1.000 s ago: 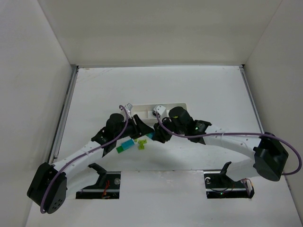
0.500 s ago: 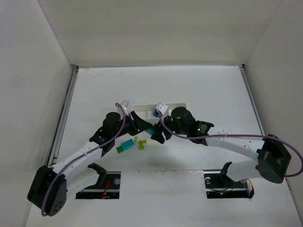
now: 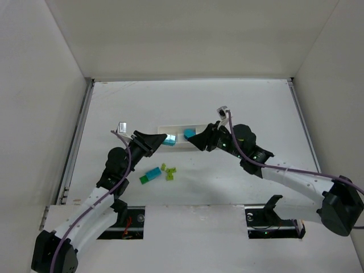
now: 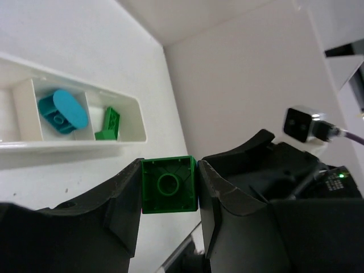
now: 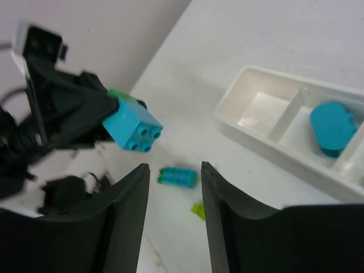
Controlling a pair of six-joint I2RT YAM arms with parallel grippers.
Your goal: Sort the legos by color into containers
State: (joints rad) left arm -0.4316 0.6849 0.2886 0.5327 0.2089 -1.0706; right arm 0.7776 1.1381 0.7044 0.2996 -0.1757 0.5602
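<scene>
My left gripper (image 3: 158, 140) is shut on a small stacked lego held above the table near the tray's left end: a cyan brick (image 3: 169, 139) joined to a dark green brick (image 4: 169, 185), whose hollow underside faces the left wrist camera. My right gripper (image 3: 195, 140) hovers open and empty over the tray's front edge. The white tray (image 3: 202, 126) holds a rounded cyan piece (image 5: 333, 126) in its middle compartment and a dark green brick (image 4: 109, 124) in an end one. A cyan-on-green lego (image 3: 151, 176) and two yellow-green legos (image 3: 169, 173) lie loose on the table.
White walls enclose the table on three sides, and a metal rail (image 3: 77, 142) runs along the left edge. Two arm mounts (image 3: 264, 219) sit at the near edge. The right arm (image 4: 284, 176) fills the lower right of the left wrist view.
Both grippers were bunched together over the loose legos; they have drawn apart. The left arm swung left and lifted with the cyan-green lego. The right arm moved right.
</scene>
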